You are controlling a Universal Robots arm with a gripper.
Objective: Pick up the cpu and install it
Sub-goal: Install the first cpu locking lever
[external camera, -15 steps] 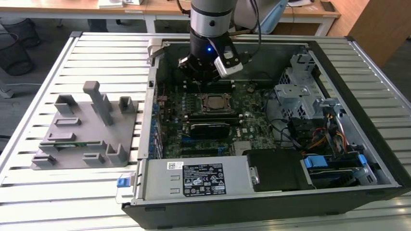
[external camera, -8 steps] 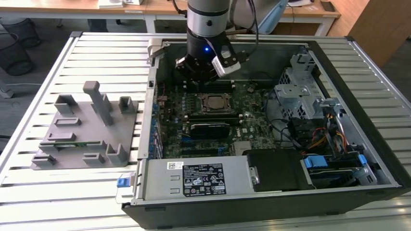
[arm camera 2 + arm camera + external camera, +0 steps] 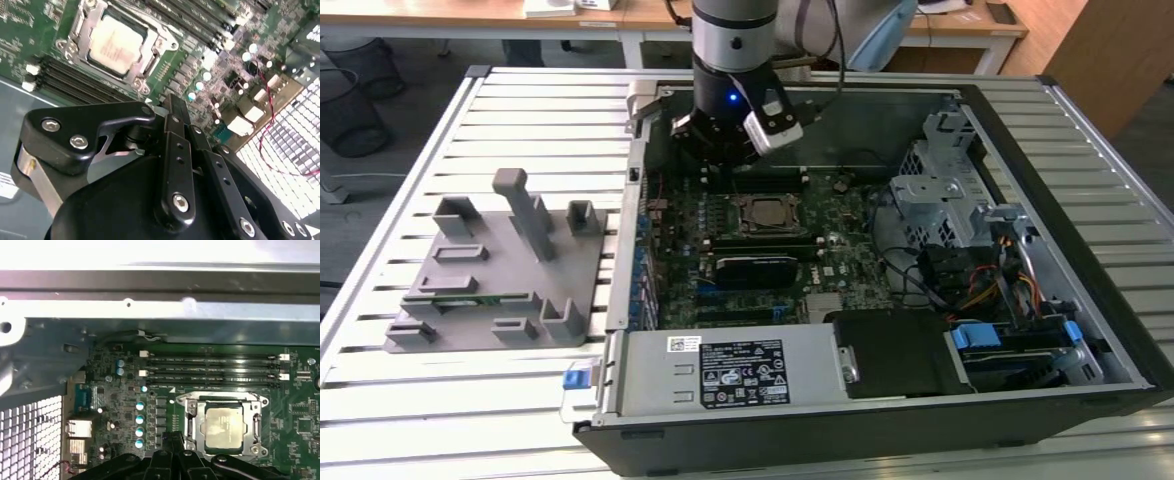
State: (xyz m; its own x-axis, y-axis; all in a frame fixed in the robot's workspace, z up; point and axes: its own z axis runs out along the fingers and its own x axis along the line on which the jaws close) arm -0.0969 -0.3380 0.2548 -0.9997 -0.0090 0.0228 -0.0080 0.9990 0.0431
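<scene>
Silver-grey, the cpu [image 3: 114, 44] lies flat inside the metal frame of the motherboard socket [image 3: 83, 21], seen in both wrist views [image 3: 225, 427] and, in the exterior view, near the middle of the green motherboard [image 3: 767, 214]. The arm [image 3: 736, 40] comes down almost vertically into the open computer case [image 3: 1014, 200], its black wrist over the far part of the motherboard, beyond the socket and near the memory slots [image 3: 210, 371]. The end effector [image 3: 172, 112] hangs above the board, apart from the cpu, tilted a little toward it; its black fingers [image 3: 175, 150] lie pressed together, clenched on nothing. On the slatted desk [image 3: 534, 110], at the exterior view's left of the case, stands a grey holder fixture [image 3: 500, 270] with upright posts
</scene>
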